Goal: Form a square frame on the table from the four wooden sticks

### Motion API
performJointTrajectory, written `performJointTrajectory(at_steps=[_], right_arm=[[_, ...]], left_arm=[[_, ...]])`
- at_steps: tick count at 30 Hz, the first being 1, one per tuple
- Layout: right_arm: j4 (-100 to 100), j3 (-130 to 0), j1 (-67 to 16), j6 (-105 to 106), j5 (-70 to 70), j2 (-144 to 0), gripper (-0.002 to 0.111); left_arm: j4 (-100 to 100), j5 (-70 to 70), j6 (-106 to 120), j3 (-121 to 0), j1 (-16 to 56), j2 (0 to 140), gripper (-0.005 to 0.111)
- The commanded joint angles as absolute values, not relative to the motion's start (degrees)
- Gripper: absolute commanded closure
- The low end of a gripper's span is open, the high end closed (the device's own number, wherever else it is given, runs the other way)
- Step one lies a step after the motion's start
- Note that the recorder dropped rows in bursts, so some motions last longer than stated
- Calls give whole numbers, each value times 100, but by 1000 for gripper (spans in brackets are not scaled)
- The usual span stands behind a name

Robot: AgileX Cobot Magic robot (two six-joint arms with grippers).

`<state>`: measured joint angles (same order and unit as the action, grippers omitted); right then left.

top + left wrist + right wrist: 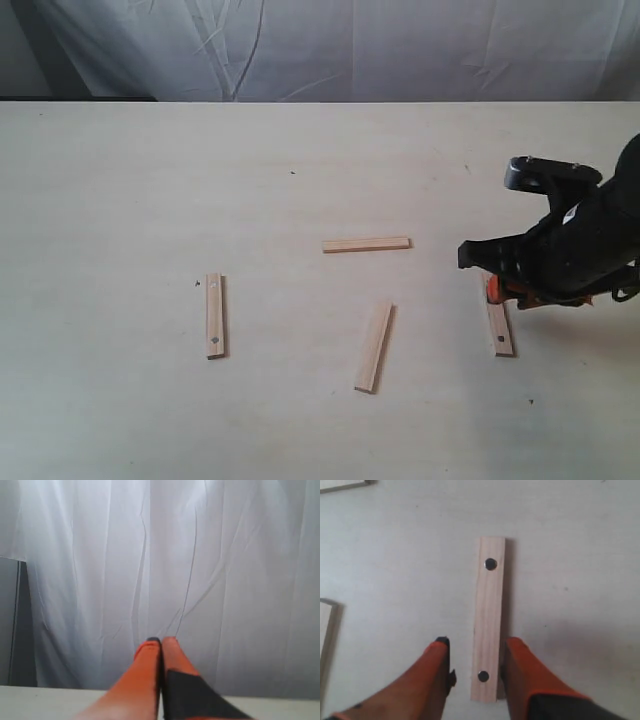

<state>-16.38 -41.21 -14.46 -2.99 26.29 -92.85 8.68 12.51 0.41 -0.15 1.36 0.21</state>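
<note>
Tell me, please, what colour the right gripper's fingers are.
Orange; the fingers show best in the right wrist view.

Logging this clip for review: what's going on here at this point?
The right gripper is down at the table, open, with its fingers on either side of the rightmost stick but not closed on it. The other three lie apart, none touching: a left stick, a crosswise stick and a slanted stick. No square is formed yet. The left gripper is shut, empty, and faces a white curtain.
</note>
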Motion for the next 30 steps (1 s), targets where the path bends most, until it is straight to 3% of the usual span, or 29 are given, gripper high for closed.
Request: performJointTrajectory(at_steps=[1, 13, 16, 20, 30], right_arm=[[-1710, -4305, -1543, -302, 2555, -9552, 72], [-1688, -4830, -1543, -302, 2996, -9739, 72], [-1688, -4830, -1543, -302, 3015, -9816, 67], [-1560, -4830, -1543, -302, 3036, -9922, 56], [-1550, -4830, -1543, -362, 2963, -10167, 56]], left_arm=[[2086, 1290, 396, -375, 126, 180, 107], [1148, -3028, 816, -3647, 126, 4071, 107], [914, -3947, 816, -4306, 126, 5072, 107], [910, -4214, 816, -4616, 126, 6196, 107], [962, -3948, 764, -4627, 798, 7762, 107]])
